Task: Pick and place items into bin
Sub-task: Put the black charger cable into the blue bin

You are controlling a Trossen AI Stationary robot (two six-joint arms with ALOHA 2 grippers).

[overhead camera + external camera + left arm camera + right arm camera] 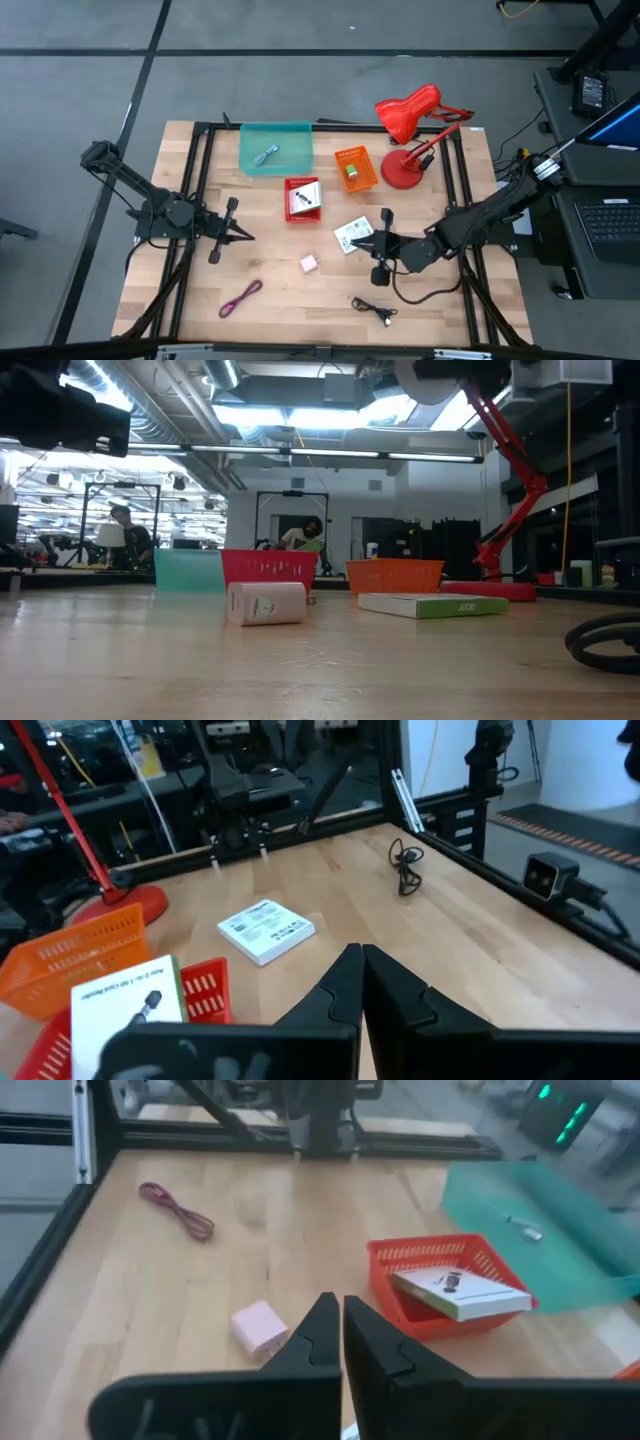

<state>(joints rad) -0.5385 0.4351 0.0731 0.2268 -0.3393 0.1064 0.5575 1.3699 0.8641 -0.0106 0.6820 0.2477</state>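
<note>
One white printed packet (350, 236) (265, 930) lies flat on the table. The second (460, 1292) lies in the red basket (302, 199). A pink cube (308, 263) (258, 1328), a maroon cable (240, 297) (178, 1208) and a black cable (375, 308) (405, 865) rest on the wood. The blue-grey cable (267, 155) lies in the teal bin (275, 147). My left gripper (243, 236) (360, 972) is shut and hovers left of centre. My right gripper (360, 243) (340, 1318) is shut, raised beside the loose packet.
An orange basket (354, 168) holding a small item stands right of the red basket. The red desk lamp (412, 125) stands at the far right, its base (402, 172) on the table. A black frame (205, 130) rims the tabletop. Bare wood lies between the pink cube and the cables.
</note>
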